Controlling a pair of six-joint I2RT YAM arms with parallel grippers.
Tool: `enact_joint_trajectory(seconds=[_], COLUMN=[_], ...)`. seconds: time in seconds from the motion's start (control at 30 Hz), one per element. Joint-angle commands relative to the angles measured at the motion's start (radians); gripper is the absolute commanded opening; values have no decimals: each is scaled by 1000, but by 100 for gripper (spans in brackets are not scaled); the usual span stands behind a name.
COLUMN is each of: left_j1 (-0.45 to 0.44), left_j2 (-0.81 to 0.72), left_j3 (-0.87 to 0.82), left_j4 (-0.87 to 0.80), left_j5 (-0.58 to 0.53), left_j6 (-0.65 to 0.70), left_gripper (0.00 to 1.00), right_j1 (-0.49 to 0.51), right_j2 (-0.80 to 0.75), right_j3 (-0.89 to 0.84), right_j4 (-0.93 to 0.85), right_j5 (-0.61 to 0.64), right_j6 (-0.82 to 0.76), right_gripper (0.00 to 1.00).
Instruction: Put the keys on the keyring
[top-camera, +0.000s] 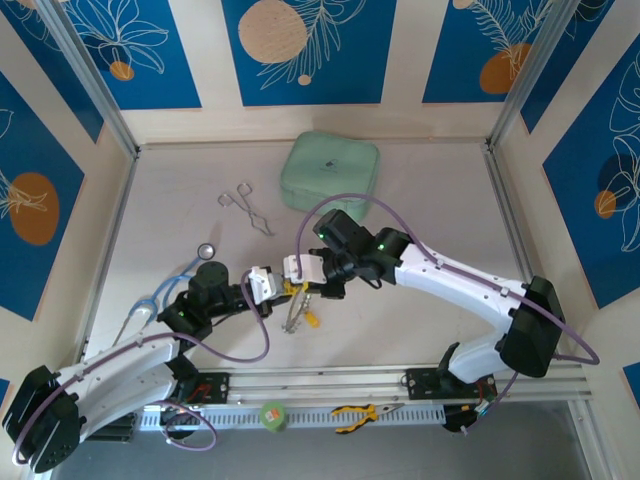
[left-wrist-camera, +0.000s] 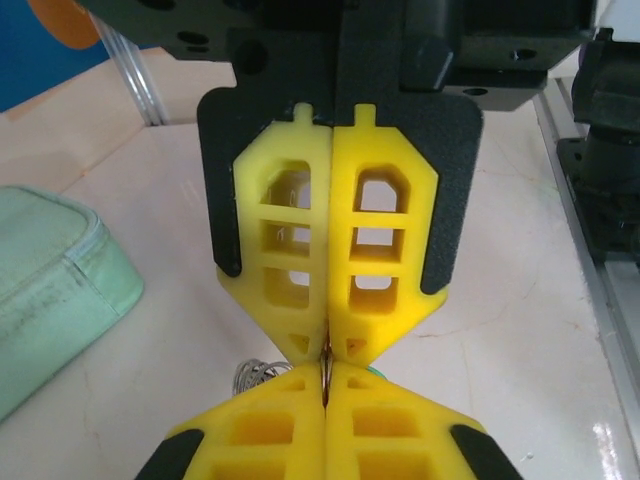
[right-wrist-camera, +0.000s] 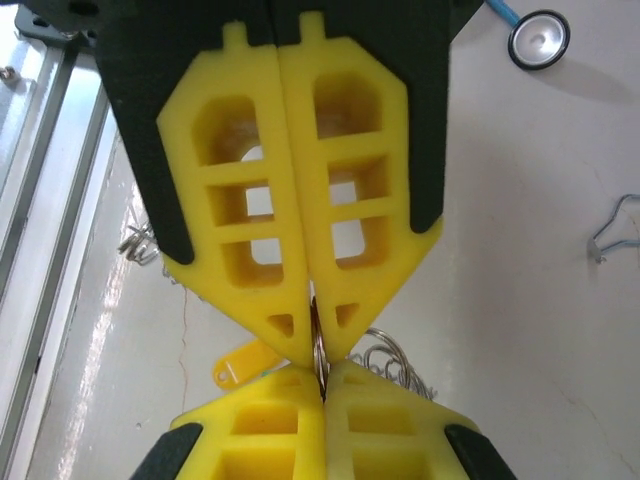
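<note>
Two grips, both clenched. Left wrist: my left fingers (left-wrist-camera: 262, 432) and right fingers (left-wrist-camera: 385, 250) meet tip to tip, each pinching the keyring (left-wrist-camera: 326, 362) wire. Right wrist: yellow key (right-wrist-camera: 240, 366) sits below, beside the ring's loops (threaded or not, I cannot tell). Top: keyring hangs from both tips, over the worktop (top-camera: 420, 200). Handling: hold one grip firm, twist gently to part the wire.

Silver keyring (right-wrist-camera: 388, 354), yellow key (right-wrist-camera: 243, 362) just beside

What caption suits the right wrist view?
Left gripper and right gripper, tip to tip, pinch the keyring; yellow key nearby.
</note>
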Motion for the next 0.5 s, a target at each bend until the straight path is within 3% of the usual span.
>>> enact_joint_trajectory(seconds=[0.0,0.17,0.33,0.47], left_j1=[-7,-6,-6,-6], left_j2=[-1,-6,41,75], left_j3=[24,-13,-82,-94], left_j4=[-6,110,352,411], left_j5=[11,3,-5,-4], left_j6=[7,-48,-174,-203], left_gripper=[0,0,0,0], right_j1=[-27,-142,-185,-186], right_j2=[-79,-170,-176,-172], right_j3=[-43,-206,-328,-381], right_j4=[104,301,451,558], right_j5=[-126,-286,-355,-380], right_j6=[66,206,288,330], right_gripper=[2,37,42,42])
